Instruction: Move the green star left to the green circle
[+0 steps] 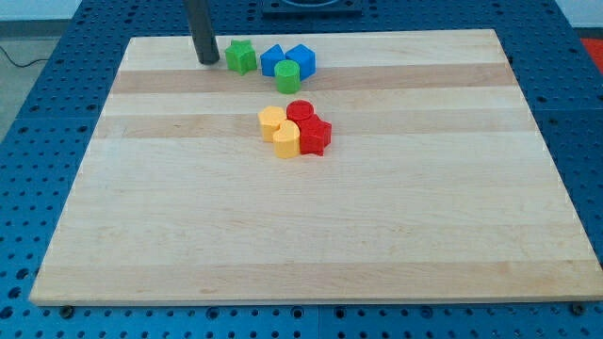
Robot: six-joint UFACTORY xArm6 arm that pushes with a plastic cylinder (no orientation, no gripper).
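The green star [241, 57] lies near the view's top of the wooden board [311, 235]. The green circle [287, 76] sits to its right and a little lower, touching two blue blocks. My tip [207, 61] rests on the board just left of the green star, with a small gap between them. The rod rises out of the view's top.
Two blue blocks [273, 59] [301, 58] sit side by side right of the star. Lower, near the middle, two yellow blocks [272, 120] [286, 138] and two red blocks [300, 111] [315, 136] form a tight cluster. Blue perforated table surrounds the board.
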